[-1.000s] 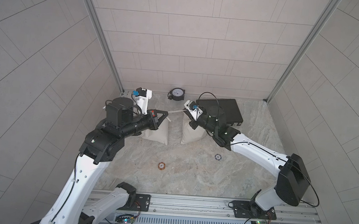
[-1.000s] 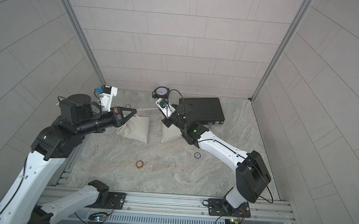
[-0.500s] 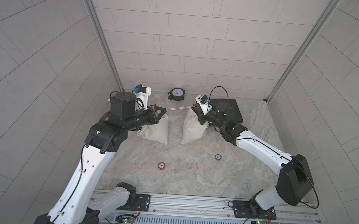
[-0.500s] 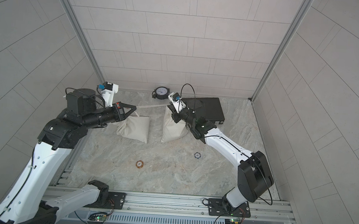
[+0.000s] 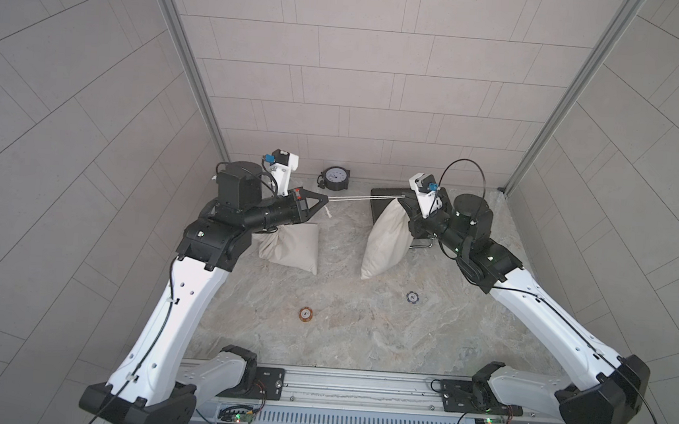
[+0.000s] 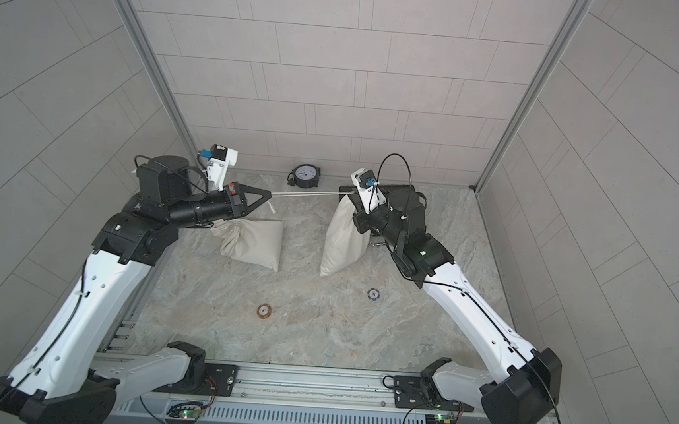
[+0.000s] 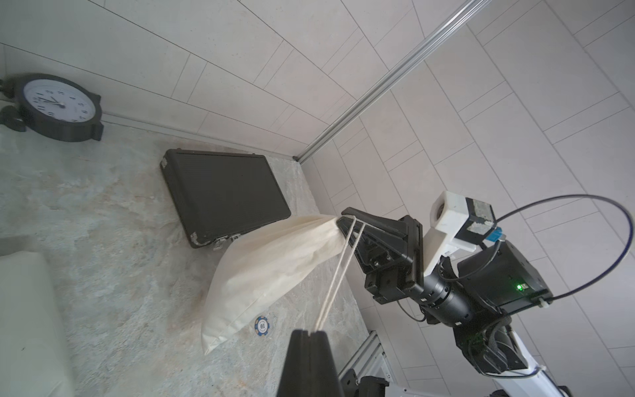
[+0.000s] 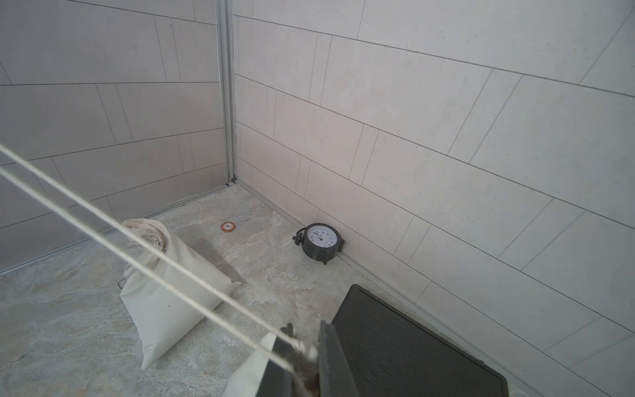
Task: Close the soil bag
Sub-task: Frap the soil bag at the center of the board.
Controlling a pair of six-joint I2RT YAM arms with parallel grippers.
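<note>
- In both top views, at about 1 o'clock from the middle of the tabletop (image 5: 340,337) (image 6: 319,344): soil bag (image 5: 385,241) (image 6: 341,242), stood up and tilted, neck uppermost, lower corner down on the stone surface.
- Pinched tight on the gathered neck: right gripper (image 5: 403,199) (image 6: 349,195).
- At about 10 o'clock: left gripper (image 5: 324,198) (image 6: 268,194), jaws fully together on the drawstring (image 5: 363,199) (image 6: 306,194). Two strands drawn taut and straight between both grippers, clear of the table.
- Also there: second cloth bag (image 5: 293,248) (image 6: 256,244) lying at 10 o'clock under the left arm, well apart from the soil bag. Clock (image 5: 334,178) (image 6: 305,176) at 12 o'clock against the back wall. Black case (image 6: 403,193) at 1 o'clock, mostly hidden behind the right arm. Blue poker chip (image 5: 412,297) (image 6: 373,293) at 3 o'clock, orange poker chip (image 5: 305,314) (image 6: 264,310) at 7 o'clock.
- Left wrist view: left gripper (image 7: 311,331) with no gap between the jaws, drawstring (image 7: 338,275) running from its tip to the right gripper (image 7: 343,221).
- Same view: soil bag (image 7: 268,268) hanging slantwise from the right gripper, neck bunched to a point, lower corner just beside the blue poker chip (image 7: 262,325). Black case (image 7: 223,192) lying flat behind it, clock (image 7: 55,105) at the wall.
- Right wrist view: right gripper (image 8: 309,347) closed on bunched cloth of the soil bag (image 8: 251,371), drawstring (image 8: 137,237) stretching away in two lines across the second cloth bag (image 8: 168,295).
- Same view: orange poker chip (image 8: 227,226), clock (image 8: 321,240) and black case (image 8: 405,350) around it.
</note>
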